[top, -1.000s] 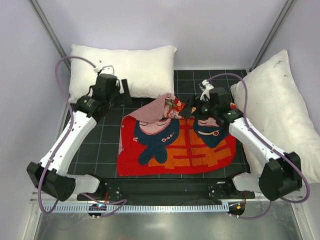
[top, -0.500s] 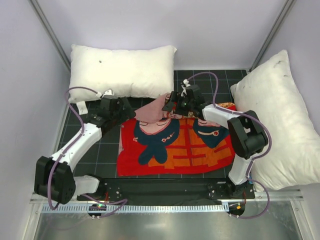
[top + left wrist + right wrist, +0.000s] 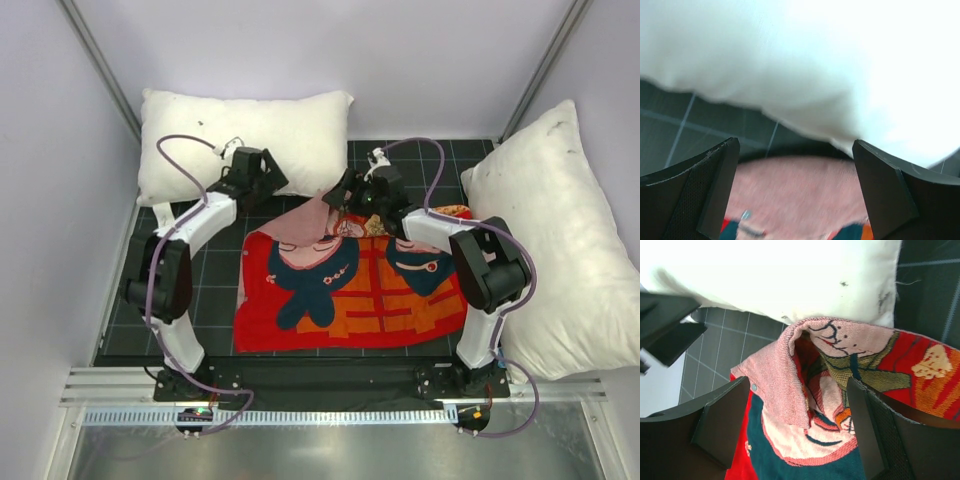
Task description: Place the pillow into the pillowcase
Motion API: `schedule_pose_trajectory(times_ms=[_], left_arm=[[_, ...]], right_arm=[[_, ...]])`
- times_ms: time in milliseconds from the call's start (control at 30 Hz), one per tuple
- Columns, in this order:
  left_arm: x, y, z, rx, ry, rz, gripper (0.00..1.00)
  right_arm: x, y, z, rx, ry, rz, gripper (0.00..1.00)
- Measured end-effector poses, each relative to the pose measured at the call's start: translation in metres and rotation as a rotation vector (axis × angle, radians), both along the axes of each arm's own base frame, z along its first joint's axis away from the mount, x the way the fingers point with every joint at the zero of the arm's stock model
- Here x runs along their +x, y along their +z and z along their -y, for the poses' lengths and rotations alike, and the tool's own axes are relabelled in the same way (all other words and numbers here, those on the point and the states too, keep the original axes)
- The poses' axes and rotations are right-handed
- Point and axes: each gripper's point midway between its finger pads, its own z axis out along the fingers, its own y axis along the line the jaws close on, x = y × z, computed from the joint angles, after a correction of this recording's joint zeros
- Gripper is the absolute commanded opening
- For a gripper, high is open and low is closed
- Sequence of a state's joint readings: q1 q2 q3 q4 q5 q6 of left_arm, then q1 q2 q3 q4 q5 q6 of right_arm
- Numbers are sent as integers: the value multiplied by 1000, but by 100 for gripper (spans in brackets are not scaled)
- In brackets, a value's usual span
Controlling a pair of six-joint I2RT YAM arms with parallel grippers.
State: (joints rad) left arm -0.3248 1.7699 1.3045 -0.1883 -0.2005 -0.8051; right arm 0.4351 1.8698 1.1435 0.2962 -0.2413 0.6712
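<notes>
The white pillow (image 3: 245, 140) lies at the back left of the mat; it fills the top of both wrist views (image 3: 815, 65) (image 3: 790, 275). The red pillowcase (image 3: 350, 290) is spread flat in front of it, its back corner folded over to show the pink reverse (image 3: 315, 215) (image 3: 780, 385) (image 3: 800, 190). My left gripper (image 3: 270, 183) (image 3: 795, 190) is open at the pillow's near edge, next to that pink flap, with nothing between its fingers. My right gripper (image 3: 340, 195) (image 3: 797, 425) is open above the folded corner, its fingers (image 3: 715, 425) either side of the flap and the case's mouth.
A larger white pillow (image 3: 560, 240) leans along the right side, over the mat's right edge. Pale walls and metal frame posts (image 3: 100, 60) close the back and sides. The black gridded mat (image 3: 200, 290) shows left of the case.
The left arm has swung in from the left, bringing its gripper to the pillow's near edge. The right gripper has moved left from the case's right half to the folded pink corner.
</notes>
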Motion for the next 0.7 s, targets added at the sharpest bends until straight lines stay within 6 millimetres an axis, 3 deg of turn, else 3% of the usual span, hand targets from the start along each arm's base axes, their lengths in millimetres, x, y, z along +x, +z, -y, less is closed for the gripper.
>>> schedule_pose_trajectory(times_ms=[200,267,300,333,400,500,633,700], left_arm=[[64,-25,15,-36,82,17,99],[89,-40,21,-39,92,9,57],[101,-43,25,-41,91,8,18],[109,-44,28,-42,90,13,2],[122,-39,29,-39,88,13,0],[124,-26,16,-55,93,-6,0],[105,4,-25,-103,145,-15,0],[86,37,-62,-112,206,21,0]], right_arm=[[-1,11,10,15,-36,60,85],[-2,15,10,23,-37,76,85],[-2,17,10,26,-34,81,85],[-1,18,10,28,-32,84,84],[-2,18,9,30,-27,83,84],[-3,17,8,33,-23,87,84],[-7,14,8,43,-13,84,82],[-8,16,5,57,1,86,81]])
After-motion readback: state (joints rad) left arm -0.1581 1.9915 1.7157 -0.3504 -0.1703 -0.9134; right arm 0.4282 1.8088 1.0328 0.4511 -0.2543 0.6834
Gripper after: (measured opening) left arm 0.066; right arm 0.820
